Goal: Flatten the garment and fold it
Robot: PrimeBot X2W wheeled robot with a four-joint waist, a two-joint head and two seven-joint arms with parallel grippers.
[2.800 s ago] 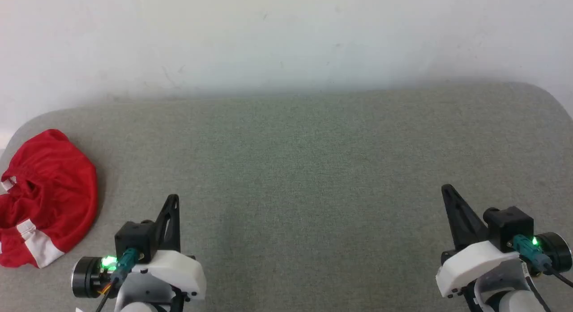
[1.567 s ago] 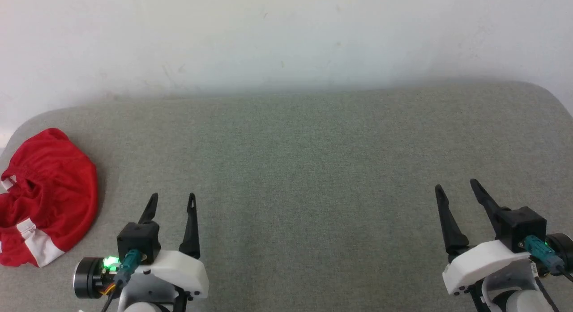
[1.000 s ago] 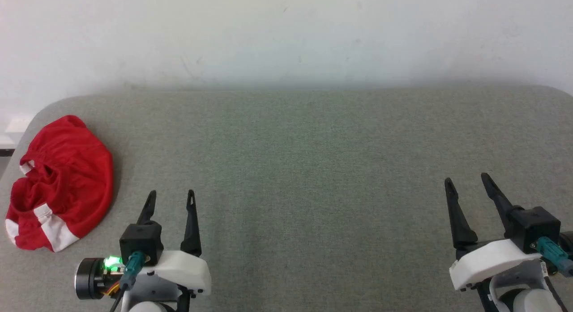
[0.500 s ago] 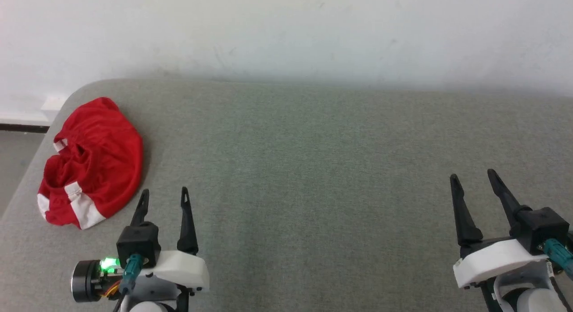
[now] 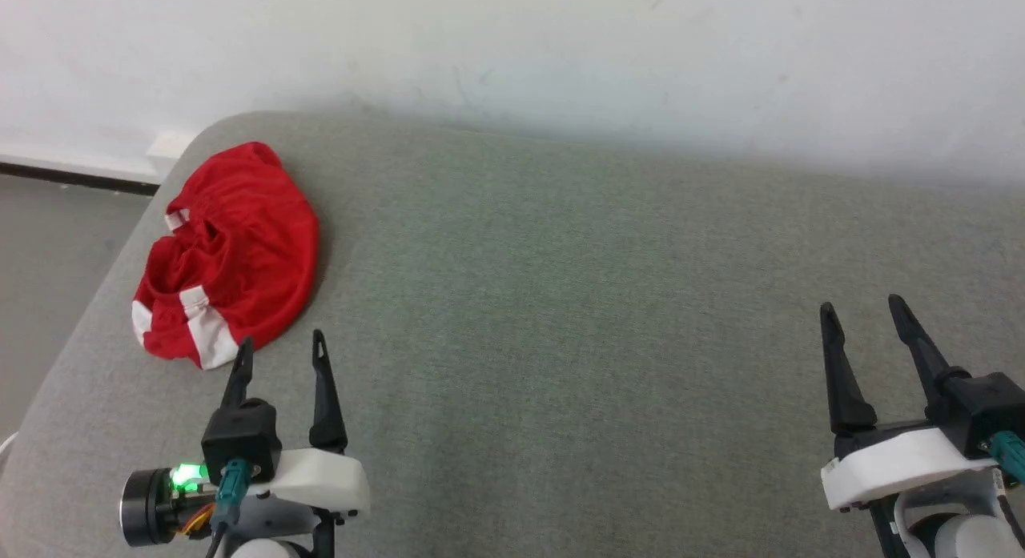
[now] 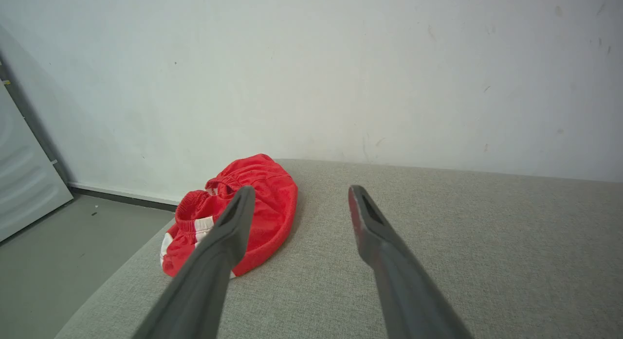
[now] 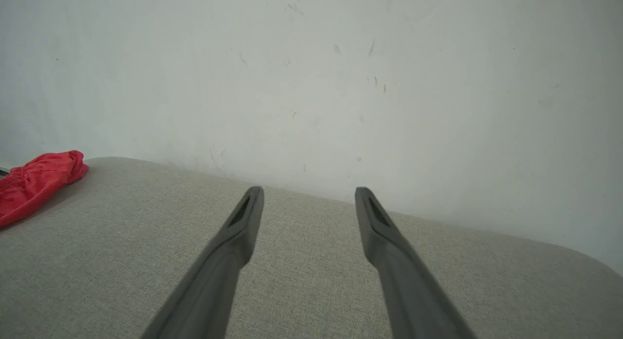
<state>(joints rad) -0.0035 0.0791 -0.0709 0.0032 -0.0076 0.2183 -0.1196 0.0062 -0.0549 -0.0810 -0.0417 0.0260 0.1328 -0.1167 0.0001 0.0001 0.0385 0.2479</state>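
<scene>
The garment [image 5: 232, 250], red with white stripe patches, lies crumpled in a heap near the far left corner of the grey cushioned surface [image 5: 560, 318]. It shows again in the left wrist view [image 6: 263, 198] just beyond my left finger, and at the far left of the right wrist view [image 7: 34, 181]. My left gripper [image 5: 280, 346] stands open just in front of the heap, its left fingertip close to the white patch, nothing between its fingers. My right gripper [image 5: 861, 310] is open and empty at the lower right, far from the garment.
A white wall [image 5: 512, 54] runs behind the surface. The surface's rounded left edge [image 5: 88, 318] drops to a grey floor [image 5: 48, 246]. A pale panel [image 6: 24, 183] stands on the floor at the left.
The camera has turned left, so the garment now sits further right and higher in the picture. Both grippers stay open; earlier still, they opened from shut.
</scene>
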